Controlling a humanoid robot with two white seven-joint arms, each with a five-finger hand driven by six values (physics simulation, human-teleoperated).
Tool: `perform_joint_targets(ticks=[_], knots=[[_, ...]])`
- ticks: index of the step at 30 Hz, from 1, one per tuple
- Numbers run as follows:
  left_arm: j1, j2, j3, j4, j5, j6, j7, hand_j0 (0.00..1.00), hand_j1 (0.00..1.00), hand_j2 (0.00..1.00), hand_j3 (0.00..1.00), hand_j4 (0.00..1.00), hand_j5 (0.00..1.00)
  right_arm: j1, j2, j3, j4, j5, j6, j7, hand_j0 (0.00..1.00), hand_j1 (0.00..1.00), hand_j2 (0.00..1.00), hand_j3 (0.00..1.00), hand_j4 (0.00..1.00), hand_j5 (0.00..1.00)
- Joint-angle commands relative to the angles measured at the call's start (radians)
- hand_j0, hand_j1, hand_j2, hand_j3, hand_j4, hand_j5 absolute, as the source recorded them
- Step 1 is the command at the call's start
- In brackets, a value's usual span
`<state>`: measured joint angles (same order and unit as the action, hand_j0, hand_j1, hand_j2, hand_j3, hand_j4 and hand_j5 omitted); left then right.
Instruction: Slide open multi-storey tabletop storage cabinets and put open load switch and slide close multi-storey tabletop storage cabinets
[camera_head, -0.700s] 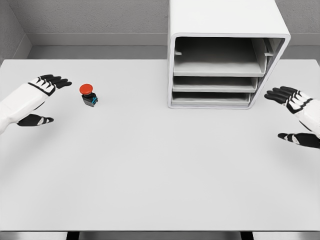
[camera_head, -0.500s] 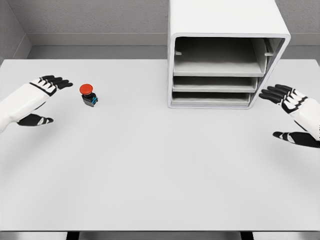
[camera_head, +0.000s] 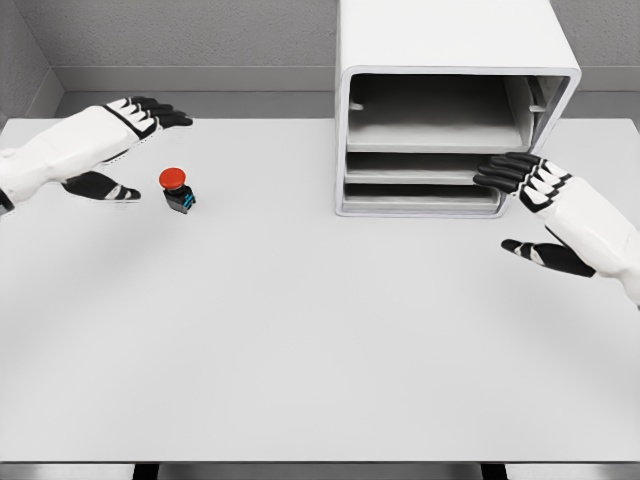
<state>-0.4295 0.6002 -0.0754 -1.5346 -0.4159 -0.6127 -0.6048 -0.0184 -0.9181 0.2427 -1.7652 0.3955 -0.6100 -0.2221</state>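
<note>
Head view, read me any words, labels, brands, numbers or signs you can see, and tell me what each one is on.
None can be read.
White storage cabinet: plain shell and trays, no lettering.
Load switch: red cap, dark body with a small blue patch; any marking there is too small to read.
Table: blank.
Left hand and right hand: white and black, no print visible.

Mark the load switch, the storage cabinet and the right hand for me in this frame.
load switch (camera_head: 175, 180): head view, on its red button cap.
storage cabinet (camera_head: 445, 35): head view, on its white top panel.
right hand (camera_head: 540, 185): head view, on the back of the hand.
</note>
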Motion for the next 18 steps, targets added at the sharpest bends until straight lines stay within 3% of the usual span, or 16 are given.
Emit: perform_joint_targets(ticks=[1,3,6,11,14,18], knots=[[-0.003,-0.02,-0.029,0.005,0.009,0.002,-0.006,1.0,1.0,1.0,1.0,1.0,1.0,-0.005,0.001,0.038,0.0,-0.003,-0.001,0.0,0.87,0.87,0.87,0.87,0.87,0.87],[-0.034,-0.019,-0.067,0.022,0.008,0.002,-0.006,1.0,1.0,1.0,1.0,1.0,1.0,-0.061,-0.001,0.092,0.0,-0.003,-0.001,0.012,0.85,0.85,0.85,0.85,0.85,0.85],[-0.084,-0.019,-0.142,0.116,0.006,0.002,-0.006,1.0,1.0,1.0,1.0,1.0,1.0,-0.126,-0.001,0.133,0.0,-0.006,-0.001,0.018,0.83,0.83,0.83,0.83,0.83,0.83],[-0.121,0.004,-0.224,0.214,0.006,0.002,-0.006,1.0,1.0,1.0,1.0,1.0,1.0,-0.272,0.001,0.257,0.009,-0.014,-0.001,0.018,0.83,0.83,0.83,0.83,0.83,0.83],[-0.16,0.004,-0.268,0.281,0.006,0.002,-0.006,1.0,1.0,1.0,1.0,1.0,1.0,-0.319,0.019,0.288,0.009,-0.014,-0.001,0.02,0.83,0.83,0.83,0.83,0.83,0.83],[-0.169,0.003,-0.27,0.291,0.002,0.002,-0.006,1.0,1.0,1.0,1.0,1.0,1.0,-0.354,0.088,0.314,0.056,-0.014,-0.001,0.075,0.83,0.83,0.83,0.83,0.83,0.83]])
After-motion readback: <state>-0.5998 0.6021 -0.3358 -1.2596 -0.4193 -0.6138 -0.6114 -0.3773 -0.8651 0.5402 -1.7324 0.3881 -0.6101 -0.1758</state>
